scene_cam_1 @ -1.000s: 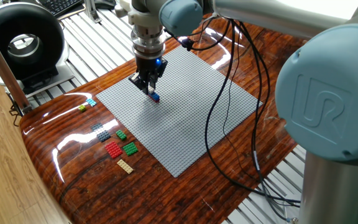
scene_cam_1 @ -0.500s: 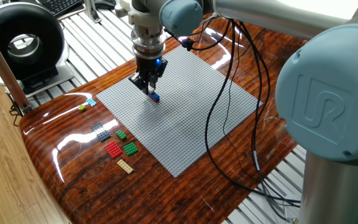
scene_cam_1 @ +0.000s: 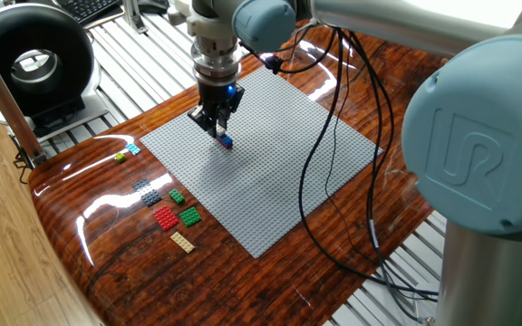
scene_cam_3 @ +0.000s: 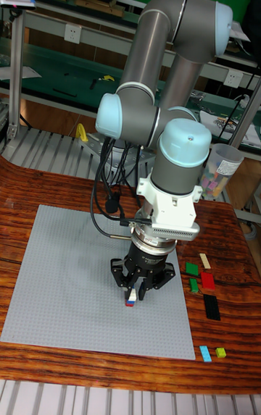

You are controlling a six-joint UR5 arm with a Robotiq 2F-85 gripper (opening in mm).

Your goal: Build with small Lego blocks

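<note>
My gripper (scene_cam_1: pixel 221 133) points straight down over the left part of the large grey baseplate (scene_cam_1: pixel 279 181). Its fingers are closed on the top of a small stack of Lego blocks (scene_cam_1: pixel 226 141), blue over red, that rests on the plate. In the tall fixed view the gripper (scene_cam_3: pixel 133 293) holds the same stack (scene_cam_3: pixel 130 302), on the plate's (scene_cam_3: pixel 65 277) right side. Loose small blocks lie on the wood beside the plate: cyan (scene_cam_1: pixel 132 148), yellow-green (scene_cam_1: pixel 120 158), dark grey (scene_cam_1: pixel 148 191), green (scene_cam_1: pixel 189 215), red (scene_cam_1: pixel 165 217) and tan (scene_cam_1: pixel 182 242).
A black ring-shaped device (scene_cam_1: pixel 30 59) stands at the back left. Black cables (scene_cam_1: pixel 333 136) hang from the arm across the plate's right half. The arm's big base (scene_cam_1: pixel 478 181) fills the right side. A clear cup of parts (scene_cam_3: pixel 217 169) stands behind the table.
</note>
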